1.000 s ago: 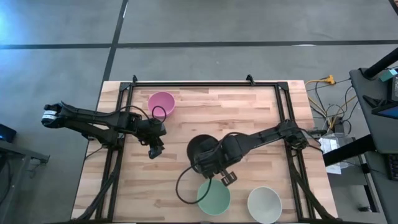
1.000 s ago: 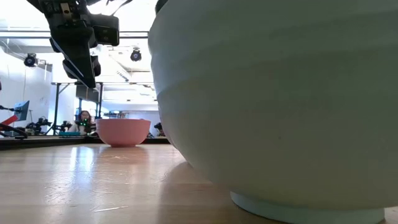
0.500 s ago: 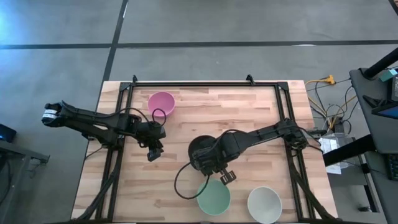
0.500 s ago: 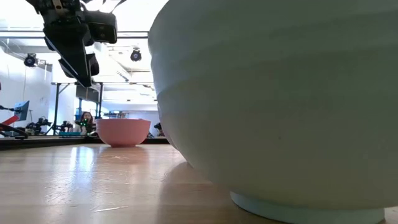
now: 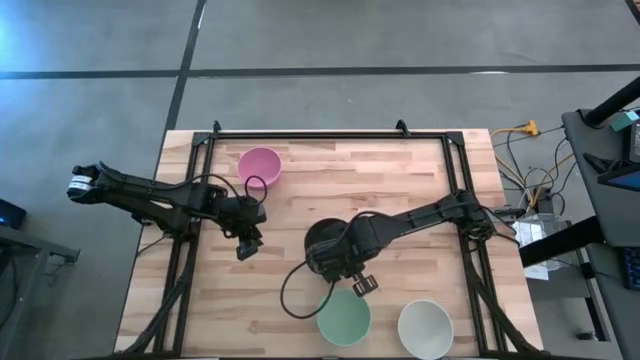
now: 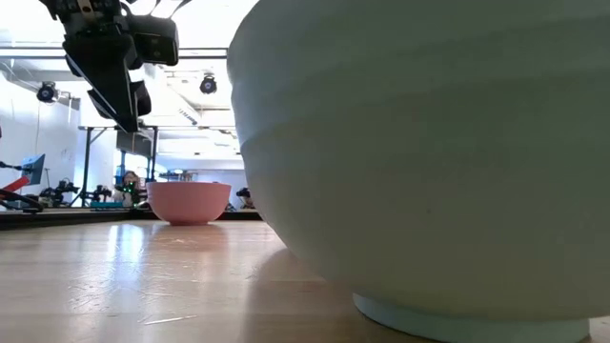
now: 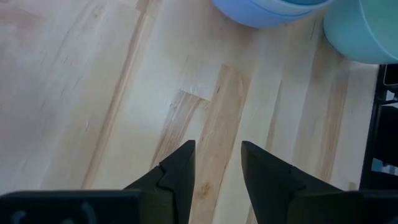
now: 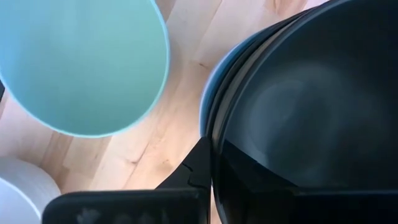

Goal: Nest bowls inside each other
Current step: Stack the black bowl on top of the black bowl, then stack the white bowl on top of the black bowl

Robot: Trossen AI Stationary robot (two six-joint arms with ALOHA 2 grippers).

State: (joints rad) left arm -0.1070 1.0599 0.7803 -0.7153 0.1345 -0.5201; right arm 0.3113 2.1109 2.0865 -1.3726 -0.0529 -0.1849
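A stack of nested bowls (image 5: 325, 243), black inside (image 8: 311, 106) with a blue outer rim (image 8: 208, 102), is mid-table. My right gripper (image 8: 214, 155) is shut on its near rim. A mint green bowl (image 5: 343, 318) sits just nearer the table's near edge and fills the low view (image 6: 429, 152). A white bowl (image 5: 425, 328) rests to its right, and a pink bowl (image 5: 259, 165) stands near the far edge (image 6: 189, 202). My left gripper (image 5: 245, 245) hovers open over bare wood left of the stack (image 7: 214, 149), above the table (image 6: 119, 86). My right gripper grips the stack's rim (image 8: 210, 134) on the side facing the mint bowl. One finger (image 8: 200, 163) lies outside the rim. The other is lost in the dark of the black bowl's inside. I cannot tell whether the stack stands on the table or is raised.
A black frame rail (image 5: 330, 133) runs along the table's far edge, with side rails down left and right. Bare wood lies between the pink bowl and the stack and across the near left of the table (image 5: 220, 310). Cables and equipment sit beyond the right edge (image 5: 540, 200).
My left gripper has drifted a little toward the table's left and stayed open. My right arm has shifted slightly toward the table's left over the stack. The black bowl in my right gripper has shifted a little, and the other bowls have kept their places.
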